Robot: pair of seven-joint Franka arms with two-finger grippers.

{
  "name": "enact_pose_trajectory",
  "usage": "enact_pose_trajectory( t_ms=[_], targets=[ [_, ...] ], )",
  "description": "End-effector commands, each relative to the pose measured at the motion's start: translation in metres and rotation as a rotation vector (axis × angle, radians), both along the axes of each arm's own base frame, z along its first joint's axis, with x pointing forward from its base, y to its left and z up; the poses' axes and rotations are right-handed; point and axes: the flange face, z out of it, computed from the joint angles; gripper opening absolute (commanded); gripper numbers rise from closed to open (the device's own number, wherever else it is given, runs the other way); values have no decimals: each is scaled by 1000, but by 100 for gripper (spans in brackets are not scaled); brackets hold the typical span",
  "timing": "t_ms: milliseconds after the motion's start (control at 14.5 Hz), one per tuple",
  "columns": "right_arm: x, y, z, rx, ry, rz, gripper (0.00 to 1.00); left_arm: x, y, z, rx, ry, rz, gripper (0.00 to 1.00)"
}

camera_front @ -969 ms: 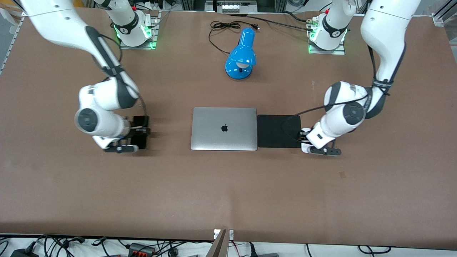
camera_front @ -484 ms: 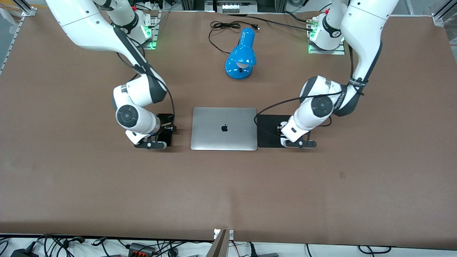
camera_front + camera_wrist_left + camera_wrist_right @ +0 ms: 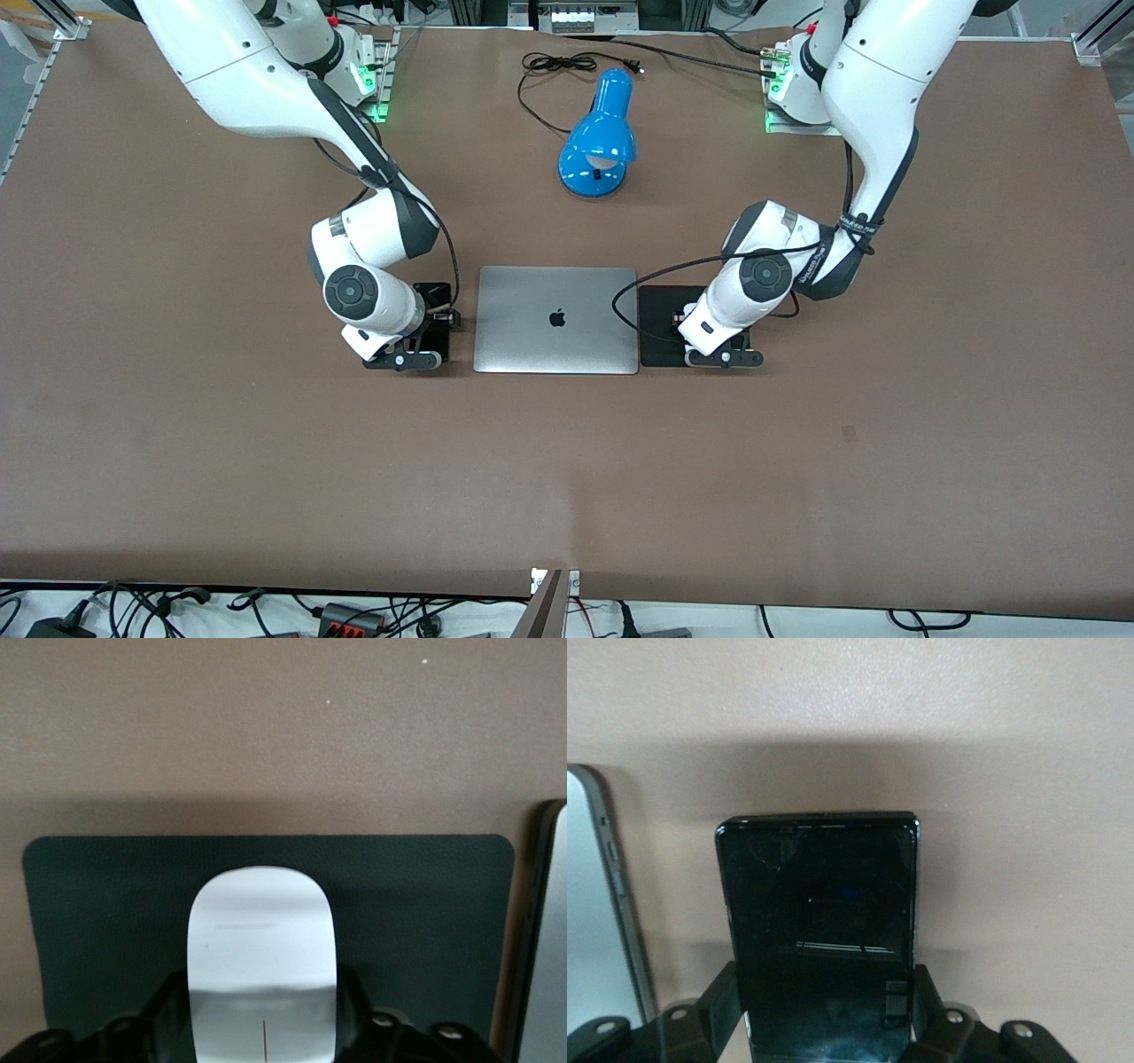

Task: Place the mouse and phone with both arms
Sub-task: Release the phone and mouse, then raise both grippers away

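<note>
left arm releasing its item, right arm still holding its own, beside the closed silver laptop (image 3: 555,319)

the left gripper (image 3: 263,1041) opens around the small white oval mouse (image 3: 262,957) on the black square pad (image 3: 416,904); the right gripper (image 3: 826,1028) clamps the slim black phone (image 3: 821,930) over brown table (image 3: 1010,771), just beside the laptop.

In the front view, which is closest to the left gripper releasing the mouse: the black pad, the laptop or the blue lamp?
From the left gripper:
1. Pad, directly beneath it.
2. Laptop, beside the pad, toward the right arm's end.
3. Lamp, farthest, up near the robots' bases.
</note>
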Motion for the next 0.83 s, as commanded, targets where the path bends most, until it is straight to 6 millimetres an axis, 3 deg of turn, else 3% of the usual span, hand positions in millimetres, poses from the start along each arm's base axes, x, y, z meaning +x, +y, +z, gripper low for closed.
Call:
enact_pose_trajectory(
  t_ms=[0, 138, 277, 553, 692, 761],
  targets=[
    [5, 2, 3, -10, -13, -5, 29, 8, 1, 10, 20, -21, 14, 100],
    [8, 1, 5, -8, -15, -51, 100, 12, 5, 25, 25, -28, 17, 100],
    [16, 5, 24, -2, -38, -58, 100, 25, 23, 55, 36, -33, 48, 100],
    [37, -1, 104, -14, -77, -47, 100, 55, 86, 149, 102, 44, 105, 100],
    [52, -9, 160, -31, -78, -55, 100, 54, 124, 204, 124, 57, 141, 100],
    [62, -23, 195, -37, -81, -78, 100, 54, 148, 227, 126, 44, 170, 100]
  ],
)
